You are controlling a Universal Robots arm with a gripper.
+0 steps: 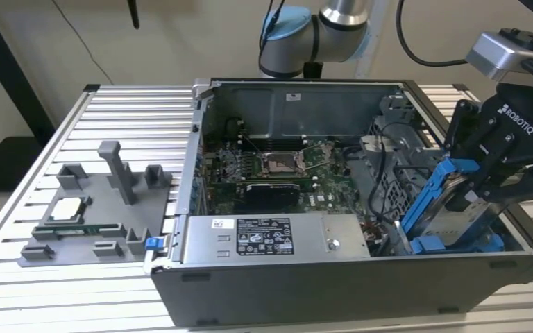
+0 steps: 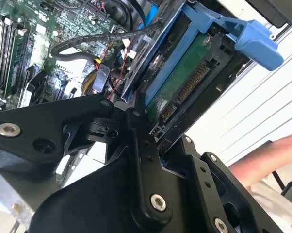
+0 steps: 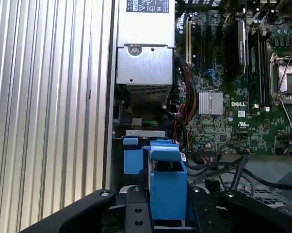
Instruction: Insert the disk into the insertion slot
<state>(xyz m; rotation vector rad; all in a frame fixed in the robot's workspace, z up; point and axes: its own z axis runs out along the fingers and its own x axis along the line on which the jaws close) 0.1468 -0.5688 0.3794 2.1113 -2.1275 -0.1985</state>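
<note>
In the exterior view, the gripper [image 1: 488, 182] is seen at the exterior view's right of the open computer case [image 1: 341, 277], which stands on the ribbed table [image 1: 26, 208]. The disk [image 1: 452, 208], in its blue carrier frame, is held tilted between the fingers, its lower end reaching down into the insertion slot [image 1: 433, 244] at the case's corner. The insertion step is judged to be in hand, with the drive partly entered but not seated.

In the second wrist view, the fingers [image 2: 138, 145] are closed on the disk [image 2: 185, 82], whose green circuit board and connector edge are turned toward the camera. A blue latch tab [image 2: 255, 41] stands out beyond the case, and a person's arm [image 2: 267, 158] is seen outside it.

In the first wrist view, the blue carrier [image 3: 166, 182] is gripped between the fingers [image 3: 136, 208], with the slot's blue rail [image 3: 132, 158] just beside it and the motherboard [image 3: 233, 97] beyond. The next move is judged to call for alignment with the rails, then a straight push.
</note>
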